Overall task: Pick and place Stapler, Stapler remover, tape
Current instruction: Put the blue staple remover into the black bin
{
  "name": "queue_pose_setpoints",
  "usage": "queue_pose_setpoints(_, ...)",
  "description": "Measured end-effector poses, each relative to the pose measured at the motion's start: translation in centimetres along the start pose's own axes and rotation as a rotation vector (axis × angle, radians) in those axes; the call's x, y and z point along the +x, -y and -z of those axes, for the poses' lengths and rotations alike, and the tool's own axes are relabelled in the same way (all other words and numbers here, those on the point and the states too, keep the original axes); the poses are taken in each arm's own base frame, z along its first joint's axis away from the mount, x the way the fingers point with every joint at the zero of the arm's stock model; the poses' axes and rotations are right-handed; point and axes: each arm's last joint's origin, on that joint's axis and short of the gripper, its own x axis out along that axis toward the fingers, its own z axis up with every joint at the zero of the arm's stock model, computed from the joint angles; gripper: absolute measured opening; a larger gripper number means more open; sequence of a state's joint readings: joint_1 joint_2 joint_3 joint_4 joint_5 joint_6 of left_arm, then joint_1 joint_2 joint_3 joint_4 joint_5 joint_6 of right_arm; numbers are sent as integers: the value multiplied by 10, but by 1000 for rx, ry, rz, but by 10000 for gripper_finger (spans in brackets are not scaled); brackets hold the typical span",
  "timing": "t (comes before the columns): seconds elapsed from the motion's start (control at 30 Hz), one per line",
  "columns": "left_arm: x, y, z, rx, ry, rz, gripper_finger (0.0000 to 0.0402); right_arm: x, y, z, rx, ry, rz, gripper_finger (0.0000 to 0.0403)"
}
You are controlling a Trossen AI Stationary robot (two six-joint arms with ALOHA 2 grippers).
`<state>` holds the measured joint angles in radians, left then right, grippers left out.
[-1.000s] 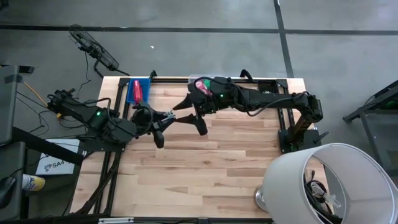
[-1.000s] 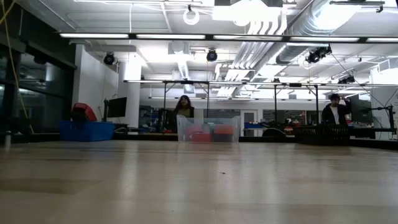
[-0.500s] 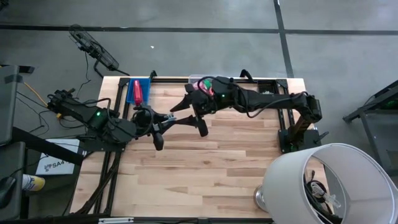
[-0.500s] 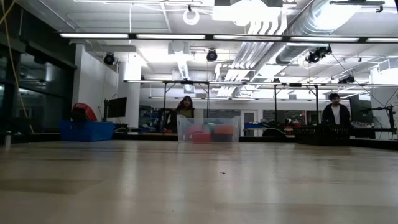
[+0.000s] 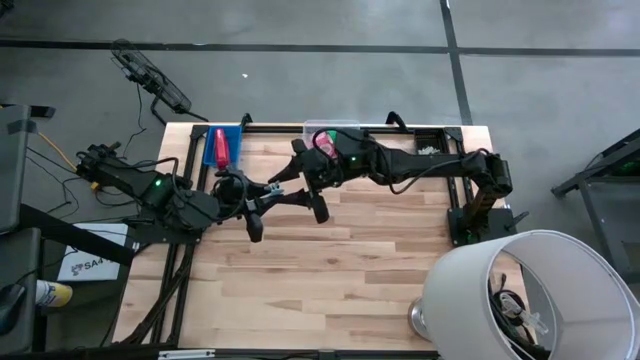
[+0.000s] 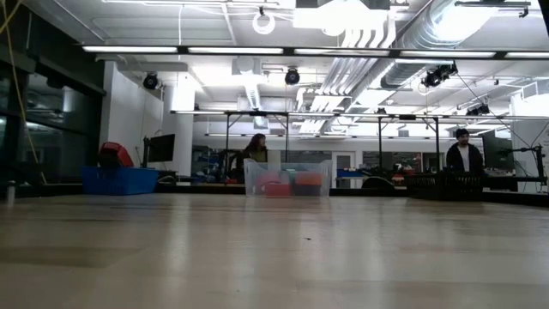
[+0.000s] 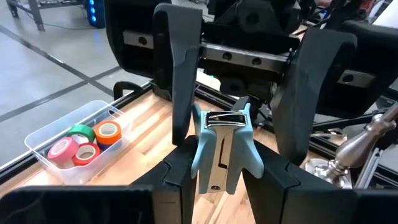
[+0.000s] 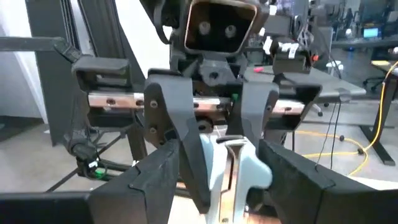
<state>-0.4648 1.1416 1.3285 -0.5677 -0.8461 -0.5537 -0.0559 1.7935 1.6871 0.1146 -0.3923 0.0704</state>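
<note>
My left gripper (image 5: 272, 190) is shut on the light-blue staple remover (image 7: 221, 149) and holds it above the table's far middle. My right gripper (image 8: 217, 193) is open. Its two fingers (image 7: 180, 74) stand on either side of the remover's claw end; I cannot tell whether one touches it. The red stapler (image 5: 220, 147) lies in a blue bin (image 5: 212, 152) at the far left. The tape rolls (image 7: 81, 140) lie in a clear bin (image 7: 43, 146) at the far edge. Neither gripper shows in the low view. My left gripper pinches the remover's blue handle end (image 7: 208, 177) between its two fingers. They come nearly level from the table's left. The remover sticks out past the fingertips, its metal claw end (image 7: 222, 119) toward my right gripper, lifted clear of the table.
A big white lampshade (image 5: 520, 290) and its metal base (image 7: 367, 137) stand at the table's near right corner. The wooden table (image 5: 330, 270) lies bare in front of the arms. People stand in the room beyond (image 6: 463, 154).
My right gripper has gone a little toward the table's left, closer to my left gripper, and its fingers now stand around the remover. My left gripper has kept its hold on the remover.
</note>
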Motion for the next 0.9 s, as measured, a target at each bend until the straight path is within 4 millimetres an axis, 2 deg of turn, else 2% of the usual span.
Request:
queue_pose_setpoints(0.17, 0, 0, 0, 0, -2, 3, 103, 0, 0, -4, -6, 39, -8, 200)
queue_pose_setpoints(0.6, 0, 0, 0, 0, -8, 11, 103, 0, 0, 0, 2, -7, -1, 152)
queue_pose_setpoints(0.9, 0, 0, 1, 4, -15, 19, 103, 1, 1, 3, 25, -26, -1, 148)
